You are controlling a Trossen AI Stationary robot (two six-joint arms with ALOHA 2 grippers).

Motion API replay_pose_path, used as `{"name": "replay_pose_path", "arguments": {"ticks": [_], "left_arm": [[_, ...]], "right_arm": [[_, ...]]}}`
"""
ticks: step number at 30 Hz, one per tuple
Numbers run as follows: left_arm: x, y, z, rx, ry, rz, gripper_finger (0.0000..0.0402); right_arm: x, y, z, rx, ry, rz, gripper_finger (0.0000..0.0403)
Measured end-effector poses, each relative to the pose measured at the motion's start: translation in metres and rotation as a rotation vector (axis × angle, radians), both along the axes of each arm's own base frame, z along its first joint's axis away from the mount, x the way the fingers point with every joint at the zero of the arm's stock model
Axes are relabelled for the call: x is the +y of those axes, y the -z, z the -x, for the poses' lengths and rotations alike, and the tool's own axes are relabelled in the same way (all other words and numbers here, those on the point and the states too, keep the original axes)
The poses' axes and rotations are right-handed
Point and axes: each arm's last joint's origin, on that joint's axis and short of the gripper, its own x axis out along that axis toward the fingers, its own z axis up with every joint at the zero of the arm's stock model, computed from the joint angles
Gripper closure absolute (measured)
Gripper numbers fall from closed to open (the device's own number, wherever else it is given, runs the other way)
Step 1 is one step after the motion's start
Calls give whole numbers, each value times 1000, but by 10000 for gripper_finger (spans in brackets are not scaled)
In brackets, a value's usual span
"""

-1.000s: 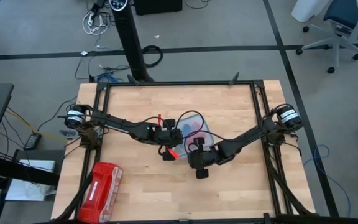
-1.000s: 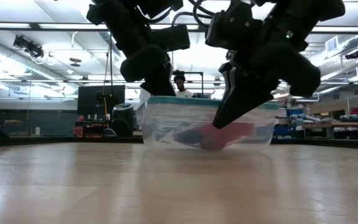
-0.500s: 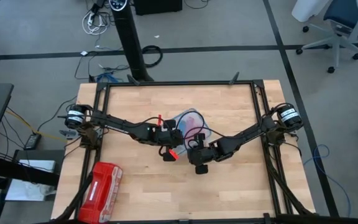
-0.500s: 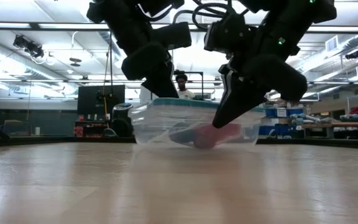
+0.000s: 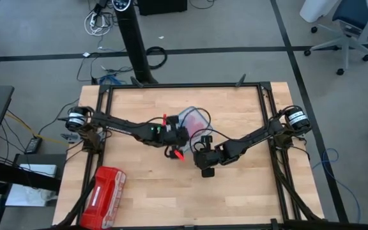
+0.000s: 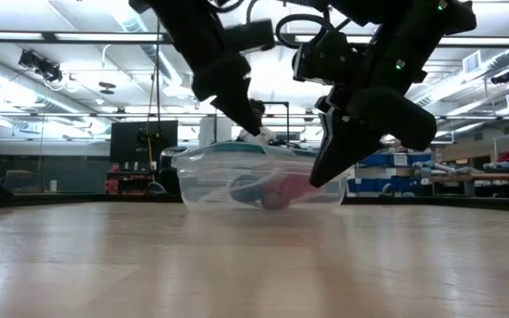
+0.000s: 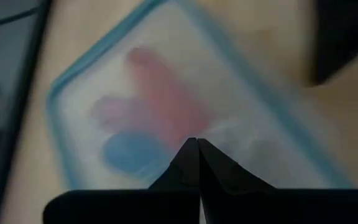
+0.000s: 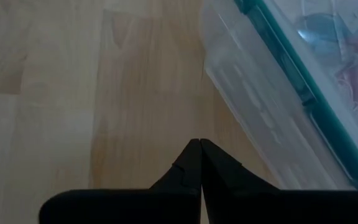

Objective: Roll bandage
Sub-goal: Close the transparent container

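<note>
A grey-floored workshop with cables and office chairs surrounds a pale wooden plank worktop framed by black rails. Near the middle of the worktop, slightly toward its far edge, stands a clear plastic box with a teal-rimmed lid. Inside it, seen through the lid in the left wrist view, lies the bandage, a compact bright blue fabric roll, next to red-pink fabric rolls.

The left pincer hangs over the box's near-left side with its two dark fingers pressed together, gripping nothing. The right pincer sits just beside the box's near edge, above bare wood, its fingers likewise together and empty. In the low view both arms come down from above at the box, one over its middle, the other at its right end.

A red zip pouch with white markings lies at the worktop's near-left corner, well apart from the box.
</note>
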Motion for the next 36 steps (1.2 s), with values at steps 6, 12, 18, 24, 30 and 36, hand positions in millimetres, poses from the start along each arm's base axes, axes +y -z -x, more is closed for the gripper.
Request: {"name": "replay_pose_path", "arguments": {"ticks": [6,12,18,24,30,36], "left_arm": [[30,0,4,23,-167,-50,401],[74,2,8,47,-248,31,401],[120,0,18,38,-289,201,401],[159,3,32,43,-317,361,401],[180,4,40,17,-336,420,401],[180,26,35,95,-300,491,401]], "right_arm": [[0,-1,1,6,7,12,403],[-1,-1,2,9,14,9,403],[-5,0,1,13,25,10,403],[-10,0,0,16,28,18,403],[-10,0,-1,19,17,24,403],[-12,0,-1,19,16,23,403]]}}
